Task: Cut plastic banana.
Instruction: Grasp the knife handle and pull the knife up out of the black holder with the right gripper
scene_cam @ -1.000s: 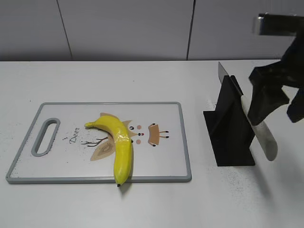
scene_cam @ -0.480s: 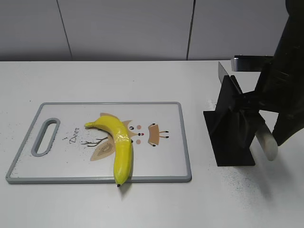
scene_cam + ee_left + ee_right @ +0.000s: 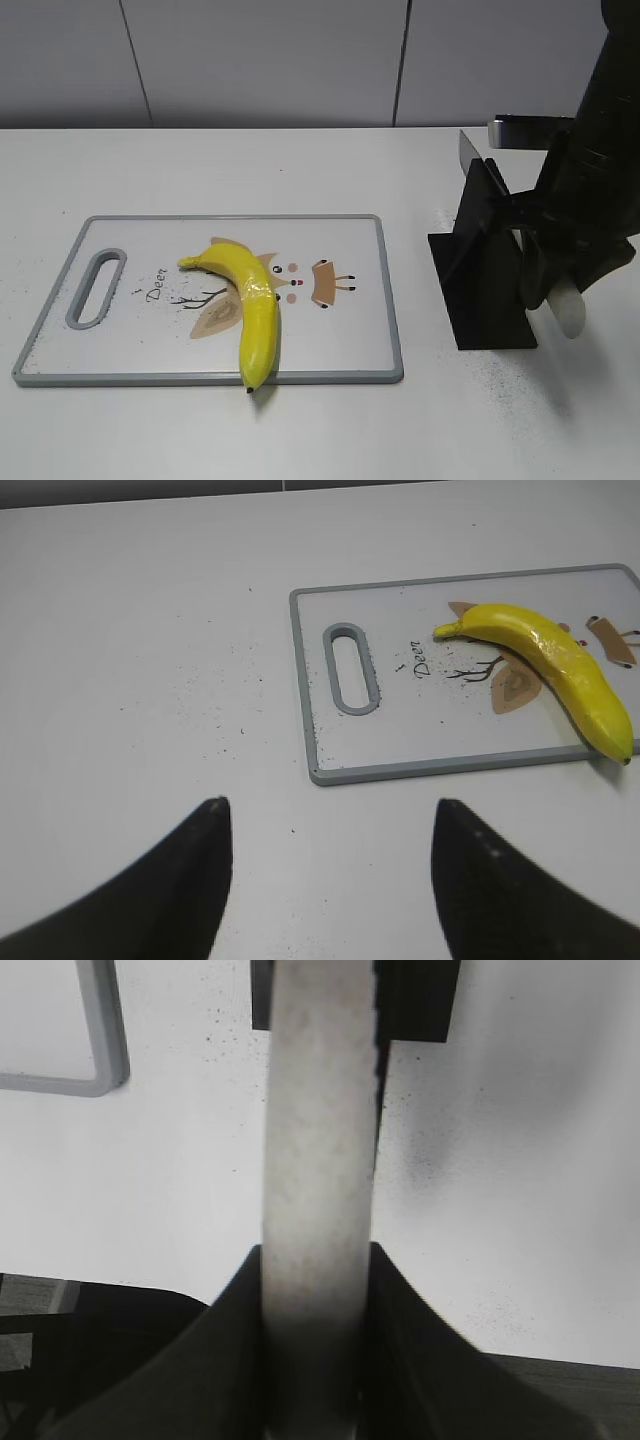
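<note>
- Right wrist view: the right gripper (image 3: 315, 1280) has its fingers (image 3: 235, 1305) closed on the pale knife handle (image 3: 318, 1140); both dark pads press the handle's sides, so the grip appears to be made before extraction.
- Exterior view: the knife (image 3: 560, 300) sits tilted in the black knife holder (image 3: 485, 265), blade tip (image 3: 467, 150) projecting above the holder's rear and handle angled down toward the front right. This slant presents the handle to an arm reaching from the right.
- The holder stands on the white table (image 3: 300, 430), apart from the cutting board (image 3: 385, 290), which keeps the blade clear of the work area.
- The plastic banana (image 3: 252, 300) lies on the cutting board, stem toward the board's handle slot (image 3: 95, 288) and its far tip overhanging the near edge. It is uncut.
- Left wrist view: the left gripper (image 3: 330, 880) has its fingers spread wide and holds nothing, hovering over bare table just beside the board's slotted end. Judgement: it is positioned to steady the banana or board later.
- Judgement: the current step is drawing the knife; cutting has not begun.
</note>
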You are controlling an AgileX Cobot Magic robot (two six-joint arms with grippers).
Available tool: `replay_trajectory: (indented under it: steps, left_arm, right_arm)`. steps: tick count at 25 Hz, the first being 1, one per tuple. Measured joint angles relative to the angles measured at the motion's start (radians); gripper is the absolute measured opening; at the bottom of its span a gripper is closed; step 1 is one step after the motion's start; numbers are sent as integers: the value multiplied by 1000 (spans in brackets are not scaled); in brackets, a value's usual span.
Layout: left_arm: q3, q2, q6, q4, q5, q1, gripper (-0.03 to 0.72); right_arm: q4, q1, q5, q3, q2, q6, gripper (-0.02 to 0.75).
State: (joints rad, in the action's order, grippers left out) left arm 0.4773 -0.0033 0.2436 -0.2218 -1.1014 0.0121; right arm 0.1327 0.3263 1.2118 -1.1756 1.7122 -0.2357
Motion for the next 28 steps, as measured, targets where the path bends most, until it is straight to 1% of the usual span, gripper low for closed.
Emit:
replay_trajectory:
  steps: [9,14,20,28]
  left_arm:
    - [0,0,-2,0,0,0,593]
    - [0,0,-2,0,0,0,593]
    - [0,0,-1,0,0,0,593]
    - [0,0,-2,0,0,0,593]
  right_arm:
    - [4,3,-1,0,-14,-9,179]
    - [1,3,0,0,-103,-27,172]
    - [-37,3,-7,-3,-202,-49,169]
    - [-68,3,-9,-84,-229,-52,167]
